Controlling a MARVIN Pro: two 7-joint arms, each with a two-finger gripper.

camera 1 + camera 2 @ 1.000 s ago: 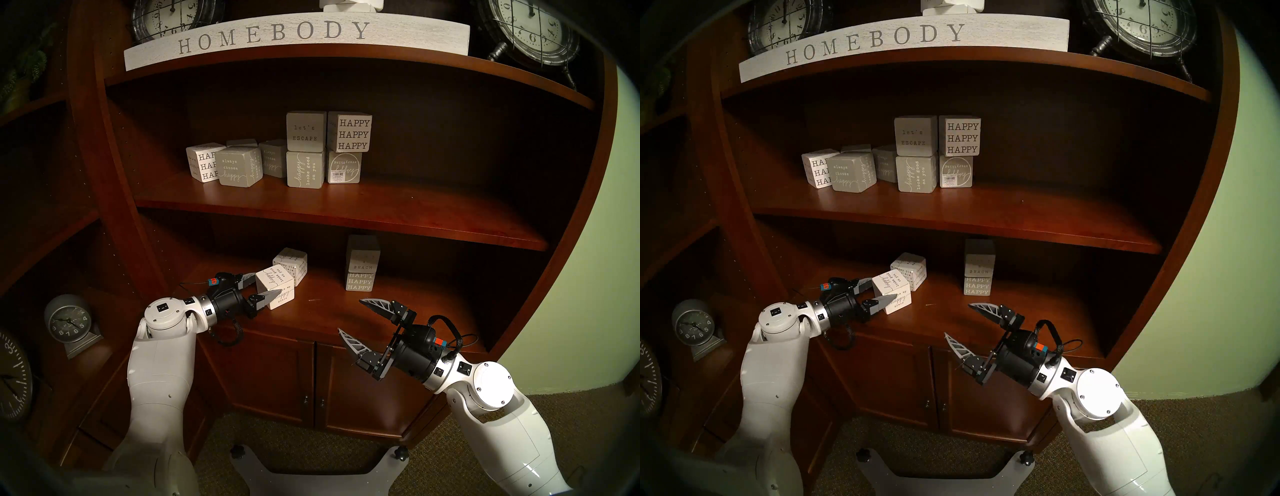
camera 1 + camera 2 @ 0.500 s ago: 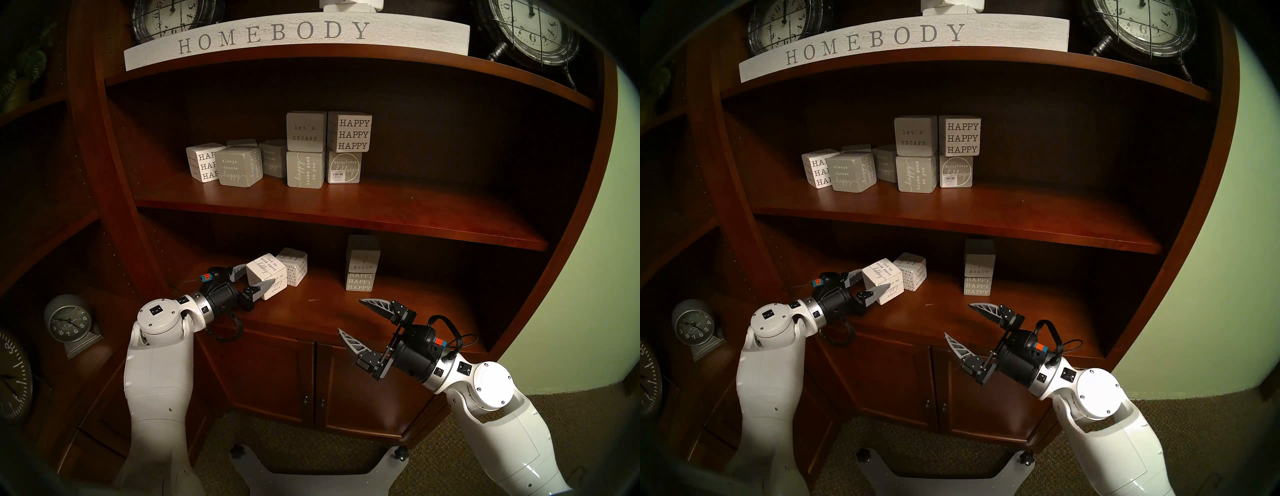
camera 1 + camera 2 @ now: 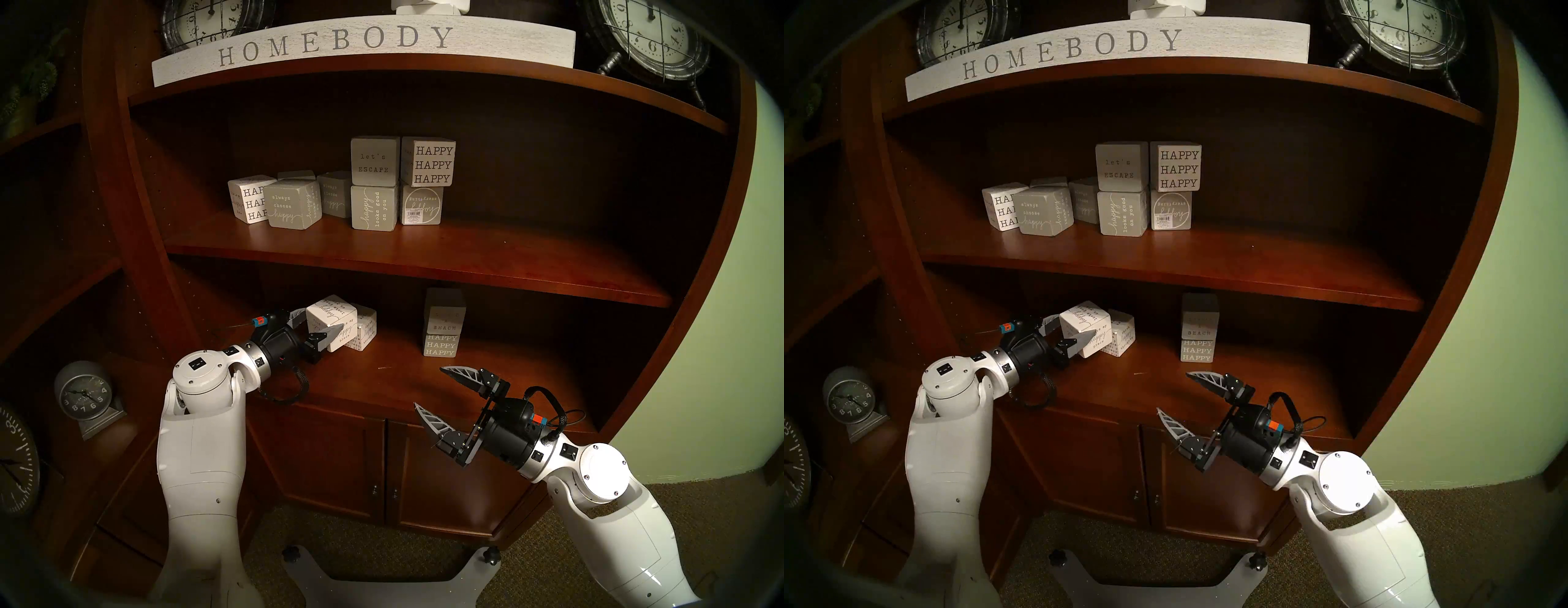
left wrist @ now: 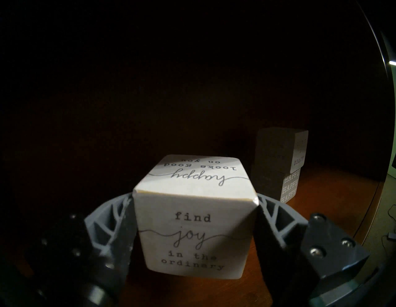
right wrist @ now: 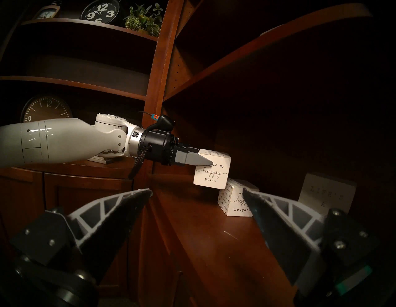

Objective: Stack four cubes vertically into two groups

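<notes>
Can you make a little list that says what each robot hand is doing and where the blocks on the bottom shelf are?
left gripper: shut on the white "happy place" cube, lifted off the lower shelf
right gripper: open, empty, in front of the shelf
second white cube: resting on the lower shelf, just behind the lifted one
grey cubes: "LIFE'S A BEACH" cube stacked on the "HAPPY HAPPY HAPPY" cube
stacks done: grey yes, white not yet

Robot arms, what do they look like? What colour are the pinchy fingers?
Both arms are glossy white shells with round joint caps, then a silver ring and black wrist. The left gripper and right gripper have pointed grey fingers with a ribbed lattice. Each wrist carries a small orange-and-blue tag and a looping black braided cable.
</notes>
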